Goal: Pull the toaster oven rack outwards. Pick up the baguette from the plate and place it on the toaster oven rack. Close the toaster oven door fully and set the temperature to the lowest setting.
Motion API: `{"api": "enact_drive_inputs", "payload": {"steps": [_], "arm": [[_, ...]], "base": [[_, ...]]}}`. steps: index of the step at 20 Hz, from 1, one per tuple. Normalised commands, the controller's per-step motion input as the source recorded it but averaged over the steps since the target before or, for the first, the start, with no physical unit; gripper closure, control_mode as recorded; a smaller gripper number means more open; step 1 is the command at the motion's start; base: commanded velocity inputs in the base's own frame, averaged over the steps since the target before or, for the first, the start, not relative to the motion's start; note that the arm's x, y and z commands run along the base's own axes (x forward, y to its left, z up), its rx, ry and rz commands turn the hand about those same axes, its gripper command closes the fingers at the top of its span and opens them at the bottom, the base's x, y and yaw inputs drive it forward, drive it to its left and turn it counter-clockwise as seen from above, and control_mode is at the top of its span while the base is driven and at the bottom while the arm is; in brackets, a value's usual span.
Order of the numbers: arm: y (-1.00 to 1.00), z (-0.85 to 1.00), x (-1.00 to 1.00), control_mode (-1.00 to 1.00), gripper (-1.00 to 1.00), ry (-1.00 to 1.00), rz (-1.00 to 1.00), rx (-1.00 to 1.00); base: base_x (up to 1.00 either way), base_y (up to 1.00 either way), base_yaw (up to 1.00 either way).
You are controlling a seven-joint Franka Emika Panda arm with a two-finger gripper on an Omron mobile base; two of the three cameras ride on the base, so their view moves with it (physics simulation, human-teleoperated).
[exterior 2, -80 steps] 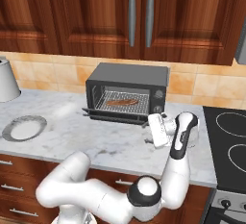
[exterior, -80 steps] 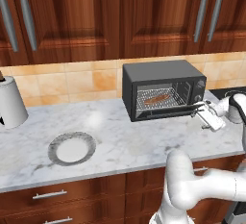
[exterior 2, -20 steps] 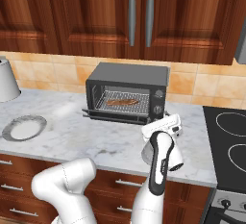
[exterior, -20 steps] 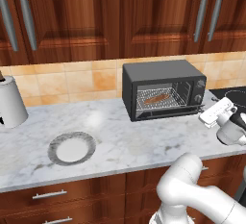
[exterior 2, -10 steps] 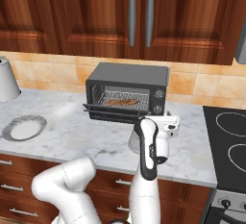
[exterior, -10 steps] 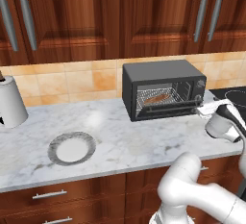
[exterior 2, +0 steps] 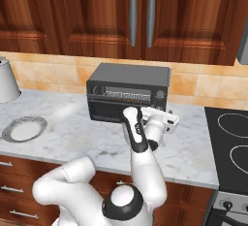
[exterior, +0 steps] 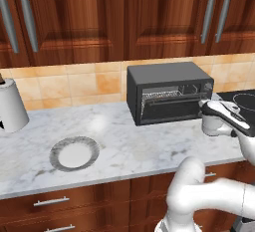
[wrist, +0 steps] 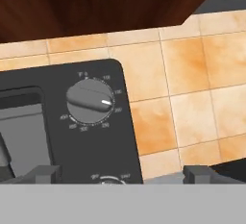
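Toaster oven (exterior: 167, 92) stands at the far side of the worktop (exterior: 124, 146), and you see its door (exterior: 172, 109) raised nearly shut. Well to the left lies the plate (exterior: 74, 154), bare. Your fingers (wrist: 43, 174) are spread wide apart before the temperature knob (wrist: 90, 102), holding nothing.
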Motion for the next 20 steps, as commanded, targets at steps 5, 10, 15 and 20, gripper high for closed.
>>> {"api": "enact_drive_inputs", "payload": {"steps": [5,10,15,20], "arm": [[0.23,0.8,0.42,-1.0,-1.0,0.17,-0.17,0.25],[0.1,0.93,0.47,-1.0,-1.0,0.21,-0.19,0.26],[0.0,1.0,0.35,-1.0,-1.0,0.39,-0.18,0.24],[0.0,1.0,0.41,-1.0,-1.0,0.65,-0.08,0.18]], "base": [[0.0,0.0,0.0],[0.0,0.0,0.0],[0.0,0.0,0.0],[0.0,0.0,0.0]]}}
